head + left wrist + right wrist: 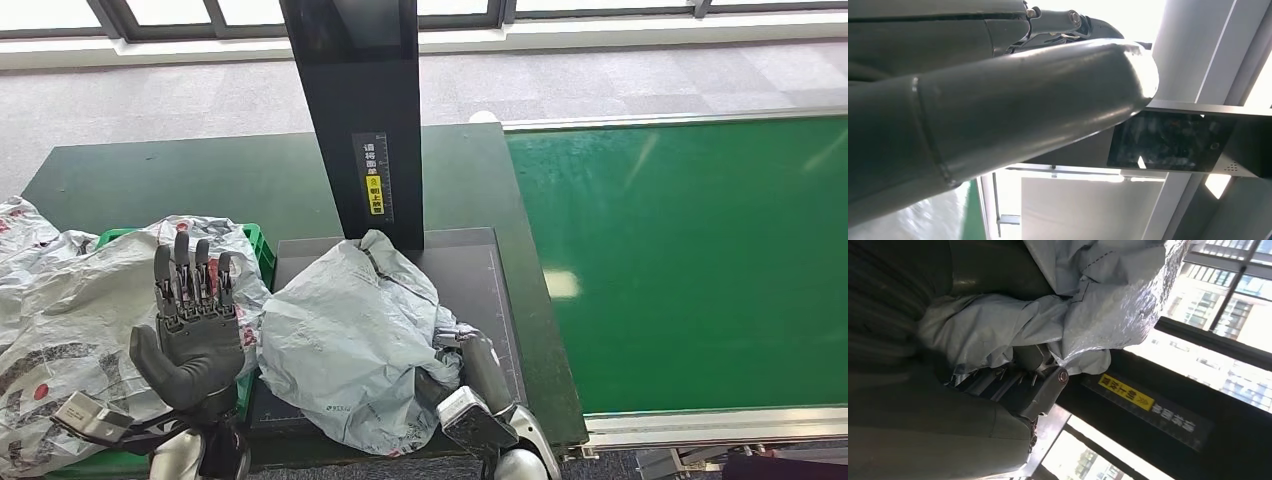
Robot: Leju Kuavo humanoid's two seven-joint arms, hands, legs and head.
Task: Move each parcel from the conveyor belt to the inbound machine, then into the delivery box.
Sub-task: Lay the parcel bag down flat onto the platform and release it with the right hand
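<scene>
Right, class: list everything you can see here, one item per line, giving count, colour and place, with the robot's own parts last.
parcel: one, grey, on the machine's platform, held by the right hand
inbound machine: one, black column with yellow label, platform at its foot, on the table
table: one, dark green
conveyor belt: one, bright green, right of table
delivery box: one, green, left of platform
bagged parcels: several, grey-white, in and around the box
left hand: raised, fingers apart
right hand: gripping the parcel's edge
</scene>
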